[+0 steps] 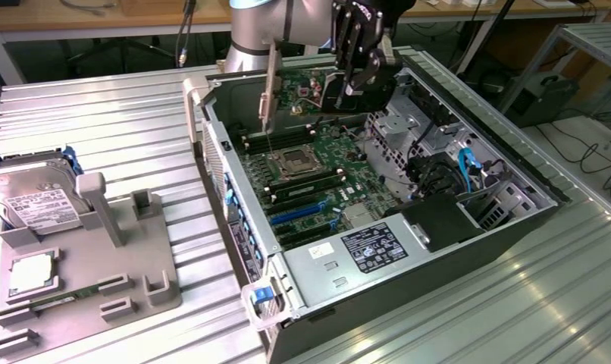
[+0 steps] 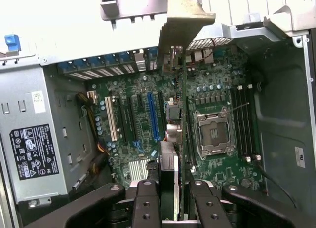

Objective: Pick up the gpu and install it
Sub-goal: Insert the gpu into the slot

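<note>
I have the fingers (image 2: 173, 198) clamped on the gpu (image 2: 181, 90), upper centre, over the case (image 1: 235, 189); light, stiff, fragile, so edge-grip only.

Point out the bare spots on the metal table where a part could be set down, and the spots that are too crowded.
Free: the ribbed table between the open computer case and the grey fixture tray, and the strip at the exterior view's right of the case. Crowded: the tray, with the hard drive, and the case interior, where the pincer holds the gpu.

Ribbed metal tabletop (image 1: 114, 129), wooden desks (image 1: 53, 15) behind (cables trailing), grey floor (image 1: 599, 163)
</note>
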You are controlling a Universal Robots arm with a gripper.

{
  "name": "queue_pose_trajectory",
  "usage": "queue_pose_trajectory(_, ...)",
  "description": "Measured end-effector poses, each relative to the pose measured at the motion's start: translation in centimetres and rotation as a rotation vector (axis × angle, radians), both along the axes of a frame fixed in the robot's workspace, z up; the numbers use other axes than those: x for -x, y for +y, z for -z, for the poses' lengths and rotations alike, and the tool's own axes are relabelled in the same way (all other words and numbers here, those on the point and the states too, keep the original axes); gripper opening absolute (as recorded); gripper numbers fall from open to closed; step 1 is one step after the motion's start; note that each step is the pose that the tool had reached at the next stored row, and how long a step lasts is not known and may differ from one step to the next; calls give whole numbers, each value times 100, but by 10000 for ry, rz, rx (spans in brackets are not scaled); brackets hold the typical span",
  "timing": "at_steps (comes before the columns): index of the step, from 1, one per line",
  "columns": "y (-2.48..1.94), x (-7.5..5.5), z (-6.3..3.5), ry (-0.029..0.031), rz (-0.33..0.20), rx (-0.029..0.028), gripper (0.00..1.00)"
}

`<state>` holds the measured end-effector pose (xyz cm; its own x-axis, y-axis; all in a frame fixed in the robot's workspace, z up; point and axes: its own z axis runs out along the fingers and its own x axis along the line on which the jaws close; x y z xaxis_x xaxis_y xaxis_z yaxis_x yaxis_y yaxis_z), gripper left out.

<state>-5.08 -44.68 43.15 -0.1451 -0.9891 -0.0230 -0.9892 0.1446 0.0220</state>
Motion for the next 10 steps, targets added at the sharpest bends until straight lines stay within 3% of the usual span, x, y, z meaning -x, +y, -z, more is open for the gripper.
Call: queue_pose_trajectory(10,0,0,0,0,-661,0,27)
